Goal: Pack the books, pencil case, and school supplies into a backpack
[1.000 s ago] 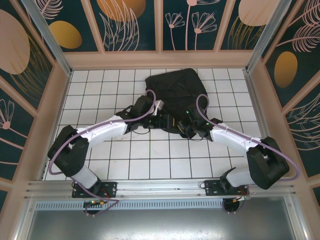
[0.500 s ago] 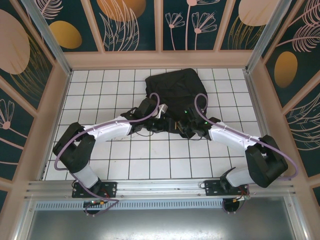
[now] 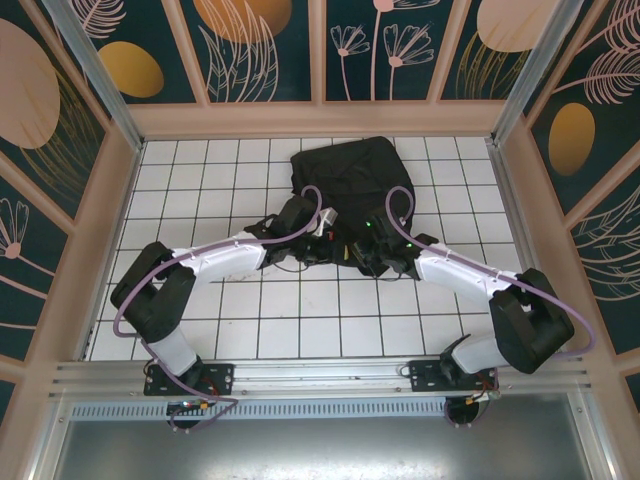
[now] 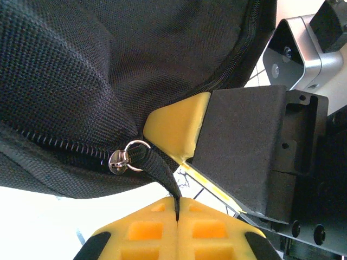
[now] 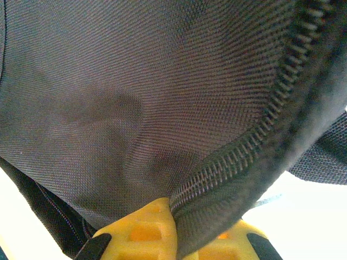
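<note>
From above we see the backpack (image 3: pixel 345 175) lying flat on the white tiled table (image 3: pixel 300 320), toward the far side and near the middle. Both arms meet at its near edge. The left arm (image 3: pixel 215 260) reaches in from the left with its elbow bent low near the base and its forearm stretched out to the right. The right arm (image 3: pixel 460 275) mirrors it from the other side. From this height the fingertips are lost against the black fabric, so we cannot read the jaws here.

The left wrist camera supplies what the top view lacks. The left gripper (image 4: pixel 178 208) has its two yellow pads pressed together on a black zip pull strap (image 4: pixel 160 168). The strap runs up to a small metal ring (image 4: pixel 120 160) on the zip line (image 4: pixel 65 146). Just beside it in that same view sits one of the other arm's yellow fingers (image 4: pixel 176 125), touching the fabric.

The right wrist camera looks down at the woven black cloth from very close. There the right gripper (image 5: pixel 172 230) is clamped on a fold of the backpack's edge, and a row of zip teeth (image 5: pixel 255 141) curves down into the pinch.
</note>
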You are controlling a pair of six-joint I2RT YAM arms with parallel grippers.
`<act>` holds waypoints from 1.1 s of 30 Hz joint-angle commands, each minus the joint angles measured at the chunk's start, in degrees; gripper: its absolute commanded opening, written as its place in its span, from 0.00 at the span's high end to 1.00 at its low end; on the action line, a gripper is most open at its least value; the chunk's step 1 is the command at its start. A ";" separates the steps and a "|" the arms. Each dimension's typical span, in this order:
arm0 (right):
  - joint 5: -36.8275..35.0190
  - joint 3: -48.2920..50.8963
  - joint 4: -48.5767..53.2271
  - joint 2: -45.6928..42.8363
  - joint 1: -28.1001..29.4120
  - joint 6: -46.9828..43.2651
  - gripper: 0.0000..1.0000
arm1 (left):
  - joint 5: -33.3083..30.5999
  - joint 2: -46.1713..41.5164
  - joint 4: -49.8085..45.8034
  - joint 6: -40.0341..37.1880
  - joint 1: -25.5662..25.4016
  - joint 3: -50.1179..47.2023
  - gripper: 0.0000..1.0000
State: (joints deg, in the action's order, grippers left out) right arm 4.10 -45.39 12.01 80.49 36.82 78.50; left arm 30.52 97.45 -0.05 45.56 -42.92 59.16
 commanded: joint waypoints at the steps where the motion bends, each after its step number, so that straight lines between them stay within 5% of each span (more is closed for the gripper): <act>1: -1.37 -0.84 2.40 0.59 0.52 -0.06 1.00 | -1.09 -1.24 -0.36 -1.87 -0.15 0.86 1.00; 33: -4.71 -5.79 9.34 3.17 0.97 -8.97 1.00 | 0.72 -6.72 -7.06 -9.09 6.90 -0.21 1.00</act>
State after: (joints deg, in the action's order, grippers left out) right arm 2.76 -48.86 16.45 82.52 37.26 73.01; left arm 29.76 92.23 -5.23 37.91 -37.21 57.04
